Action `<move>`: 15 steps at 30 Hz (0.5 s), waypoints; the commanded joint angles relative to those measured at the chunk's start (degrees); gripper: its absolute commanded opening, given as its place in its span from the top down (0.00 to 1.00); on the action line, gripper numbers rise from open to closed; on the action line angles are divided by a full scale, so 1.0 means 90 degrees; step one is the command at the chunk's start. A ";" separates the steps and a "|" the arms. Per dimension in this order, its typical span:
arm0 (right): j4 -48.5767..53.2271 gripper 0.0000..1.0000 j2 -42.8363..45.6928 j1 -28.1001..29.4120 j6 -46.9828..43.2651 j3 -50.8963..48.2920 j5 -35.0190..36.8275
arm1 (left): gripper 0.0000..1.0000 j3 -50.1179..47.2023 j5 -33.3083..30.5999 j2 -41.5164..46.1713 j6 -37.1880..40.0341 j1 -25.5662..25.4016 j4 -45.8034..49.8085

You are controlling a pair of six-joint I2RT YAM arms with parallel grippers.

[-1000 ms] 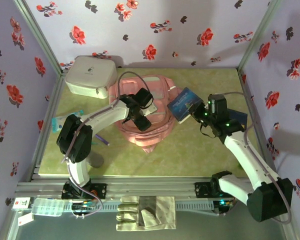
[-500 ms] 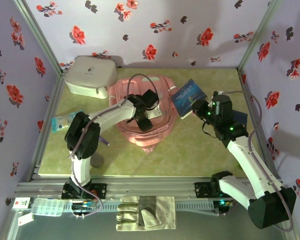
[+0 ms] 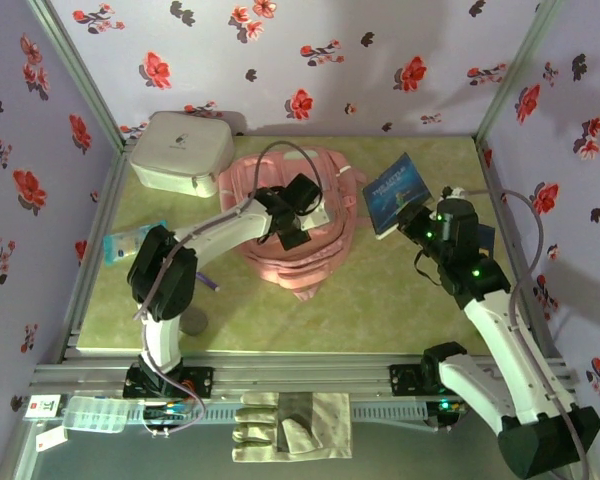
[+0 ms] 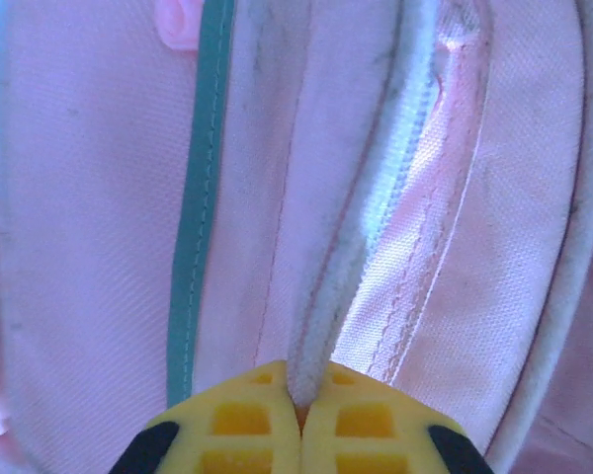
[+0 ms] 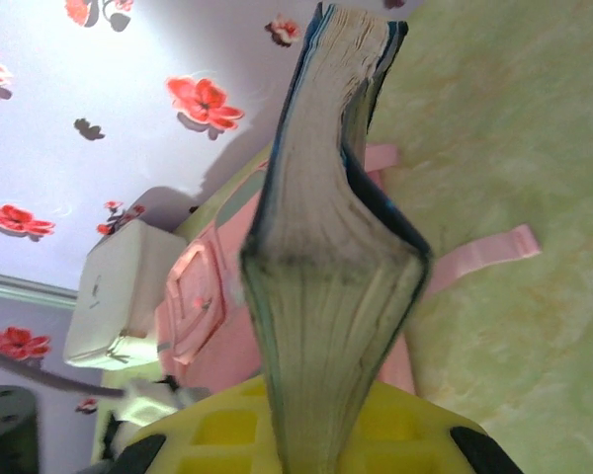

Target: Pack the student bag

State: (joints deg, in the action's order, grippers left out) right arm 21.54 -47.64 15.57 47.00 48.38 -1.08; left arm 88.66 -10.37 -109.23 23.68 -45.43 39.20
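Floral-papered walls close in my green worktop (image 3: pixel 380 300). The student bag (image 3: pixel 292 278) lies toward its middle-back, just beside a white case (image 3: pixel 180 152). My left claw (image 4: pixel 298 400) is clenched on a pale piped edge of the bag. My right claw (image 5: pixel 311 434) grasps a blue book (image 3: pixel 392 192), right of the bag.

Worktop (image 3: pixel 380 300): pale green, marbled, and it carries most things here.
Centre, towards the back: pink backpack (image 3: pixel 290 272) lying flat.
Far left corner: white-grey zip case (image 3: pixel 180 152), just beside the backpack.
Left edge: pale blue packet (image 3: pixel 132 242); a small purple pen (image 3: pixel 208 283) near it.
Right side: dark blue flat thing (image 3: pixel 486 238), mostly hidden.
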 commanded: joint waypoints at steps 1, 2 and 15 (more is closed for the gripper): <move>0.0101 1.00 0.0341 -0.0042 -0.0327 0.0226 0.0685 | 1.00 0.0272 -0.0599 0.0545 -0.0312 0.0047 -0.1082; 0.0210 1.00 0.0412 -0.0051 -0.0358 0.0238 0.0773 | 1.00 0.0299 -0.0737 0.0593 -0.0446 0.0047 -0.1275; 0.0007 1.00 0.0821 -0.0053 -0.0219 -0.0033 -0.0188 | 1.00 0.0834 -0.1376 0.0945 -0.1762 0.0071 -0.2740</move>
State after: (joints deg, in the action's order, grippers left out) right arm 28.01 -41.28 15.35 44.56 48.31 1.61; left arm 92.25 -20.78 -104.68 11.86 -44.95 25.08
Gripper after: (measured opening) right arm 0.123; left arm 0.052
